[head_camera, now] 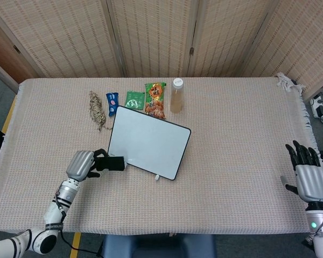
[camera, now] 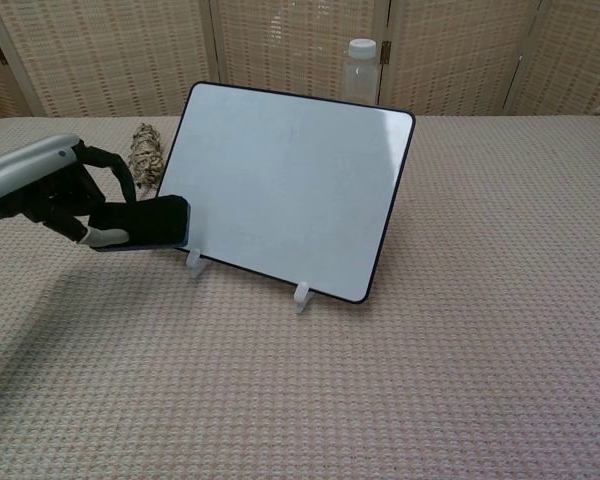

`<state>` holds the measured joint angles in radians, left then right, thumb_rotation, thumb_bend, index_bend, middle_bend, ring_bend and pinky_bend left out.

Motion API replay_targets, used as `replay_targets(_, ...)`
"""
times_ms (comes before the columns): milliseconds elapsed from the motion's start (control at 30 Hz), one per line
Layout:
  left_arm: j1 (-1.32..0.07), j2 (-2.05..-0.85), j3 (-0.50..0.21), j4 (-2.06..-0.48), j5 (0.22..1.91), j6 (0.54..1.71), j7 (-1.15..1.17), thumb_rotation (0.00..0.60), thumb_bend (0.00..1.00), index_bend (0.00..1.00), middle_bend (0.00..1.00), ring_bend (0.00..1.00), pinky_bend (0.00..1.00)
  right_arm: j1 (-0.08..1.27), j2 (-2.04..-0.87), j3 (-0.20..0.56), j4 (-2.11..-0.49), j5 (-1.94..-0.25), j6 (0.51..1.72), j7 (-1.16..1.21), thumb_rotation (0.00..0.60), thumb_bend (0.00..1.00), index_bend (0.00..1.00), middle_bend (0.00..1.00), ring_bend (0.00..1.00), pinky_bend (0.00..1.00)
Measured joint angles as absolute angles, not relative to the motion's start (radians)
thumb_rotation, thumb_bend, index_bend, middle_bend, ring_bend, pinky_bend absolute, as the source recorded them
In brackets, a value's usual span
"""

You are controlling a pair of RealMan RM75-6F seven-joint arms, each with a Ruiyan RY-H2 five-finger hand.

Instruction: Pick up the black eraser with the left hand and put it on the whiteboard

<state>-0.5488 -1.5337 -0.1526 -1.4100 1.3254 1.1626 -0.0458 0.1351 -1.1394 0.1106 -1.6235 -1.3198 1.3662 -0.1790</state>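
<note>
Holding the black eraser [camera: 140, 224] clear of the tabletop [head_camera: 231, 134], the left robot hand [head_camera: 81, 164] has its fingers wrapped over the top and its thumb underneath. The eraser juts out from that hand toward the whiteboard [head_camera: 149, 142], its long axis roughly level and pointing at the board's lower left corner. In the chest view the eraser's free end overlaps the board's edge just above the nearer white foot [camera: 194, 262]; whether it actually touches the board cannot be told. The whiteboard leans back on its two feet, its face tilted up toward the robot, so the coming move looks like a short carry further over that sloped face from its left edge. The left robot hand is by far the nearer one; the right robot hand [head_camera: 308, 176] hovers well away from the whiteboard over the tabletop's right edge, fingers spread and holding nothing.

Counted: one eraser, one whiteboard, one bottle [head_camera: 176, 95], three snack packets [head_camera: 155, 100] and one twine bundle [head_camera: 97, 110], the bottle, packets and twine behind the whiteboard.
</note>
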Motion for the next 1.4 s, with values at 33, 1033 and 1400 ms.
replay_targets(33,-0.549,-1.55,-0.162,-1.385,1.334,1.183,-0.051,0.6,0.45,0.63,1.0,1.0,1.0,0.136,-1.139,0.112,-1.623,-1.316,1.364,-0.179,0.6,0.34,0.0,0.0,0.0,0.0)
replay_targets(1033,-0.765,-1.889,-0.251,-0.957,1.456,1.228,-0.056,0.6,0.44,0.62,1.0,1.0,1.0,0.131,-1.127,0.123,-1.629,-1.289,1.368,-0.156,0.6,0.34,0.0,0.0,0.0,0.0)
replay_targets(1400,-0.806,-1.941,-0.239,-0.88,1.472,1.221,-0.085,0.6,0.26,0.51,1.0,0.99,1.0,0.123,-1.117,0.126,-1.631,-1.288,1.379,-0.134,0.6,0.34,0.0,0.0,0.0,0.0)
